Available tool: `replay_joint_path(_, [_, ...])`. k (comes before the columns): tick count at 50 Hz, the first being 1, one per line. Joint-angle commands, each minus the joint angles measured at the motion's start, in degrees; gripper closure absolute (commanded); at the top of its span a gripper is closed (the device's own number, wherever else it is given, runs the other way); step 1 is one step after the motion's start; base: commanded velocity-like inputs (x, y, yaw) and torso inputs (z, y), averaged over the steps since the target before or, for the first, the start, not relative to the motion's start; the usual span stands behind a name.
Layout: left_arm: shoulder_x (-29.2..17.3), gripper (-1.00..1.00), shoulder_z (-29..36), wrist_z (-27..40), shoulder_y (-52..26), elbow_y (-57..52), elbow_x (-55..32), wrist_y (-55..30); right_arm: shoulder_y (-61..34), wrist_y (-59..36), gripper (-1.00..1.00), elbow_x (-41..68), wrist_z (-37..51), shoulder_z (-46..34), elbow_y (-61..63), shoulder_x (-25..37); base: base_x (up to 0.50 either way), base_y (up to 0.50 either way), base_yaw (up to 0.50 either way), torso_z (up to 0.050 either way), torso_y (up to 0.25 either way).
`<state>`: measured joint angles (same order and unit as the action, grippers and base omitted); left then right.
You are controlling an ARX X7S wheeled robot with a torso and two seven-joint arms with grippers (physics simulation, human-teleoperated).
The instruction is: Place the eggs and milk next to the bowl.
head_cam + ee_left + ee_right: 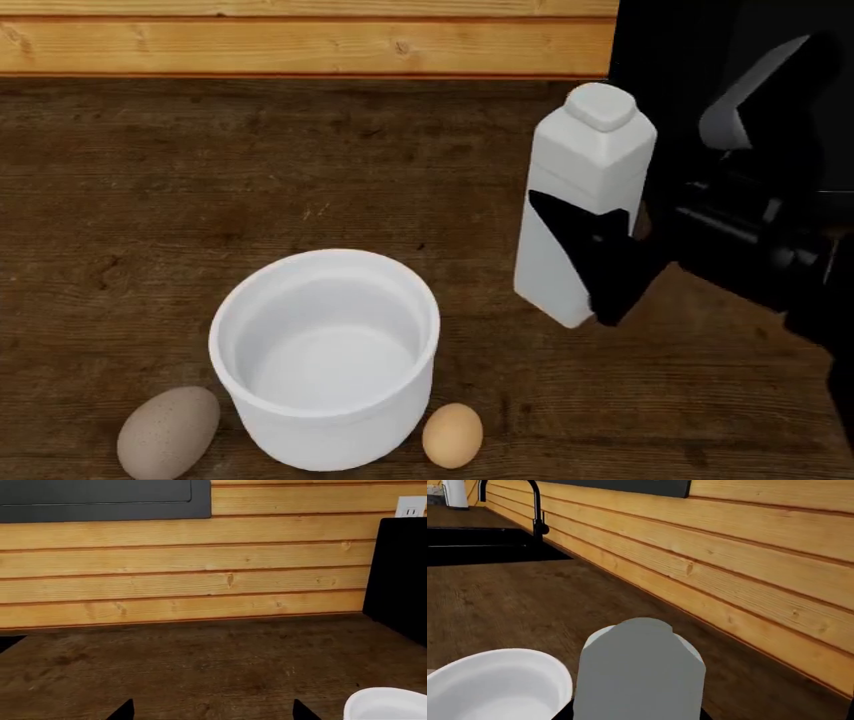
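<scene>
one bowl [324, 358], two eggs [168, 432], one milk [583, 215] in right pincer [597, 262].

dark wood counter [160, 170] | bowl [327, 355] | pale egg [168, 432] | orange egg [453, 435]

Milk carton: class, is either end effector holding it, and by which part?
Yes. The right end effector grips the milk carton around its lower body, carton upright. The left end effector holds nothing.

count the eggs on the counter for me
2. The larger speckled grey egg lies at the bowl's left in the head view; the smaller orange egg lies at its right. None shows inside the bowl.
</scene>
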<state>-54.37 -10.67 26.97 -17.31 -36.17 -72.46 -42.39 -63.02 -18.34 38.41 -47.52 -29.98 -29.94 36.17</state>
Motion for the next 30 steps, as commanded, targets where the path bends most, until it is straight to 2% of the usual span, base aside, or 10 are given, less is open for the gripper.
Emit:
replay_joint_path(1, [0.36, -1.00, -1.92, -0.10, 0.22, -0.32, -0.20, -0.62, -0.74, 0.97, 1.00, -0.90, -5.95, 0.74, -0.73, -2.00, 0.00, 0.00, 0.00, 0.000, 0.000])
replay_joint_path(30, [0.19, -1.00, -3.52, -0.53, 2.76, -0.47, 0.10, 0.04, -0.22, 4.27, 1.00, -1.55, -10.65, -1.14, -6.06, -5.50, 0.00, 0.00, 0.00, 0.000, 0.001])
